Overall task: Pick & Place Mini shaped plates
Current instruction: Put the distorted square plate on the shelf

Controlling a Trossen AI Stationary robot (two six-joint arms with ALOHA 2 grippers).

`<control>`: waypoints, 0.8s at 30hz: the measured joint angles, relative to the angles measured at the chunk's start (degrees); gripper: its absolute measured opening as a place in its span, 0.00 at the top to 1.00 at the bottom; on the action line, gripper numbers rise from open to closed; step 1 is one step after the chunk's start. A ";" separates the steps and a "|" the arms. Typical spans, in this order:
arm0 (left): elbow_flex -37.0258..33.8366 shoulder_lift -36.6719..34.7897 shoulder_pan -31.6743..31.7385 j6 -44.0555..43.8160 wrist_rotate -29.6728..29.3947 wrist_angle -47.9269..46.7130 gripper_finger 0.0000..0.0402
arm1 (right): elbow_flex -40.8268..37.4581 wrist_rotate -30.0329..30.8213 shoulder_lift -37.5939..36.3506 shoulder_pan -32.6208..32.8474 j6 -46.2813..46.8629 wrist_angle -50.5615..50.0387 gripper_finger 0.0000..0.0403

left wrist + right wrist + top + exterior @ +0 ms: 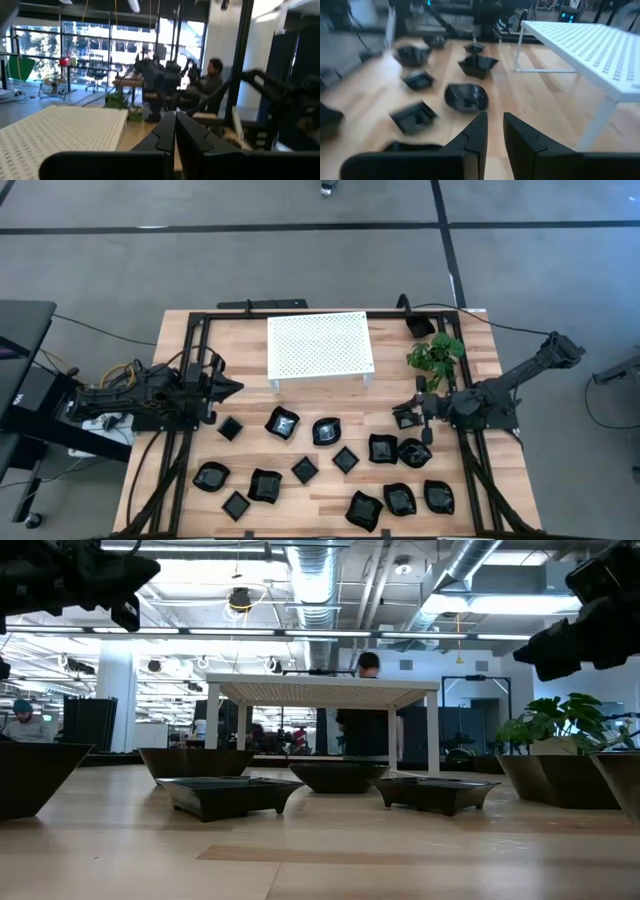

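Observation:
Several glossy black mini plates, square and wavy-rimmed, rest on their bases across the near half of the wooden table, for example one plate [282,421], another [383,448] and a third [364,509]. In the low view, several plates show in front. My left gripper [236,388] [175,131] is shut and empty. It is raised at the table's left and points toward the right. My right gripper [418,408] [495,125] has a narrow gap between its fingers and is empty. It hovers at the right, pointing left, over a small plate [405,419].
A white perforated rack [320,345] stands on legs at the far middle of the table. A green plant [436,352] stands to its right, with a black dish [418,323] at the far right corner. Black frame rails [190,360] run along both sides. A person [367,720] is in the room behind.

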 joint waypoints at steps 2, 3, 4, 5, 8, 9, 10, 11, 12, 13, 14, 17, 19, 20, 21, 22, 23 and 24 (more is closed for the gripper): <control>0.00 0.00 0.00 -1.48 0.00 2.11 0.96 | 0.00 -0.12 -0.02 0.04 3.45 2.68 0.86; 0.00 0.00 0.00 -1.87 0.00 3.20 0.96 | 0.00 -0.12 0.00 0.04 4.35 4.46 0.86; 0.00 -0.01 -0.01 -1.95 0.02 4.02 0.96 | 0.00 -0.12 -0.01 0.04 4.58 6.22 0.86; 0.00 -0.02 -0.01 -1.99 0.01 4.52 0.96 | 0.00 -0.12 -0.02 0.04 4.66 7.71 0.86; 0.00 0.02 0.00 -2.07 0.04 4.69 0.96 | -0.01 -0.12 -0.03 0.03 4.62 9.60 0.86; 0.00 0.02 0.00 -2.03 0.17 4.69 0.96 | -0.04 -0.11 -0.05 0.00 3.64 11.02 0.86; 0.00 0.02 0.00 -1.60 0.10 4.74 0.96 | -0.02 -0.03 -0.07 0.00 0.85 12.74 0.86; 0.00 0.04 -0.02 -1.27 -0.41 4.80 0.96 | 0.00 0.56 -0.07 0.00 -3.51 14.01 0.86; 0.00 0.07 -0.04 -1.16 -1.23 4.85 0.96 | 0.00 1.48 -0.07 0.00 -8.53 15.00 0.86; 0.00 0.09 -0.04 -1.13 -1.75 4.85 0.96 | 0.00 2.35 -0.07 0.00 -12.78 16.36 0.86; 0.00 0.34 -0.04 -0.91 -2.12 4.99 0.95 | 0.00 3.23 -0.07 -0.03 -16.04 17.85 0.86; 0.00 2.04 -0.04 2.00 -3.88 6.09 0.91 | 0.85 5.86 -0.07 -1.58 -21.47 20.54 0.86; 0.06 4.01 -0.04 3.89 -5.81 8.45 0.86 | 3.77 6.19 -0.07 -3.80 -22.98 20.08 0.86; 0.52 5.33 -0.02 4.68 -7.00 9.13 0.83 | 5.66 5.87 -0.04 -5.09 -23.41 19.05 0.85; 1.42 6.85 -0.02 5.47 -8.08 9.28 0.80 | 8.09 5.81 0.25 -6.38 -23.83 17.18 0.84; 2.56 8.73 -0.02 6.16 -9.33 9.31 0.78 | 10.75 5.79 0.92 -7.76 -24.35 14.54 0.83; 4.09 10.74 -0.02 6.57 -10.71 9.37 0.75 | 13.72 5.80 1.83 -9.35 -24.97 11.11 0.82; 5.84 13.08 -0.02 7.13 -11.88 9.41 0.73 | 17.05 5.82 2.83 -11.00 -25.29 6.93 0.80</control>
